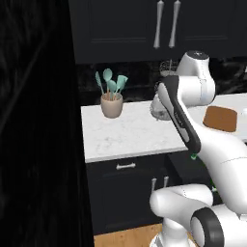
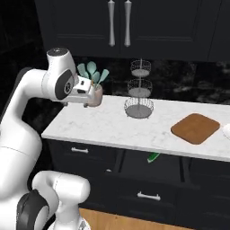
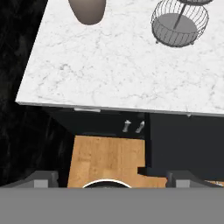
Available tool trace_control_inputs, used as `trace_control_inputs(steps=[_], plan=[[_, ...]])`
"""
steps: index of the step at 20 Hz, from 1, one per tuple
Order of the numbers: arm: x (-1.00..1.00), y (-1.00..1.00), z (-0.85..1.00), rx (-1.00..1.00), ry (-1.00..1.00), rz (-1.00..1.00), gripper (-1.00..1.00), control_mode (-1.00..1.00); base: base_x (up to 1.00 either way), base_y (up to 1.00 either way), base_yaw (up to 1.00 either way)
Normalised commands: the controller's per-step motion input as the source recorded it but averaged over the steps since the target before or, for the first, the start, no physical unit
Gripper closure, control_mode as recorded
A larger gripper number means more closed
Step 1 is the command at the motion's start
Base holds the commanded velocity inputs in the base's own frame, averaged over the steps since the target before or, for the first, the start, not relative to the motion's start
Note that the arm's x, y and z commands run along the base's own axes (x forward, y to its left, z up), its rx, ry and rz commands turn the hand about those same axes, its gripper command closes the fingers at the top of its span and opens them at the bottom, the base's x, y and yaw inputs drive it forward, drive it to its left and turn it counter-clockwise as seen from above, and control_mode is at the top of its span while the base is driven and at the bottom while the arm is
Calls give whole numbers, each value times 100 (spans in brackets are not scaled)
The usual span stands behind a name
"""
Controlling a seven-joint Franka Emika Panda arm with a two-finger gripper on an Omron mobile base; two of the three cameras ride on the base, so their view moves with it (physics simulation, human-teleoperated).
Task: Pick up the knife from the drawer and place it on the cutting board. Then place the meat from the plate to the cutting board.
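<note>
- The small knife with a bright green handle (image 2: 153, 157) lies in the open wide black drawer (image 2: 148, 167) under the front edge of the white marble counter (image 2: 112, 128), below the stretch between the wire stand and the board; only its green handle shows past the counter's lip.
- The two-finger gripper (image 3: 111, 180) hangs high above the counter's left part, near its front edge, looking down past that edge to the wooden floor (image 3: 105, 159); the knife is well apart from it, lower and toward the counter's right.
- Its two dark fingertips (image 3: 41, 178) stand wide apart at the bottom of the hand view, with nothing between them.
- The flat reddish-brown wooden cutting board (image 2: 196, 128) with rounded corners lies toward the counter's right end, bare on top.
- The right base view gives the white rim of the round plate (image 2: 226, 130) just beside the board at the picture's edge; whether the meat is on it I cannot tell.
- The left base view gives just a green speck of the knife by the arm, plus the board behind the arm.
- A beige crock of teal utensils (image 1: 111, 100) stands near the counter's back left corner, and a tiered wire basket stand (image 2: 139, 95) stands at the back edge near the middle.
</note>
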Motion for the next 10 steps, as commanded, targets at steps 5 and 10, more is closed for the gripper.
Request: trace_control_inputs(steps=[5, 10], plan=[[0, 0, 0, 0, 0, 0, -100, 100, -64, -95, -6], [0, 0, 0, 0, 0, 0, -100, 100, 1, -100, -2]])
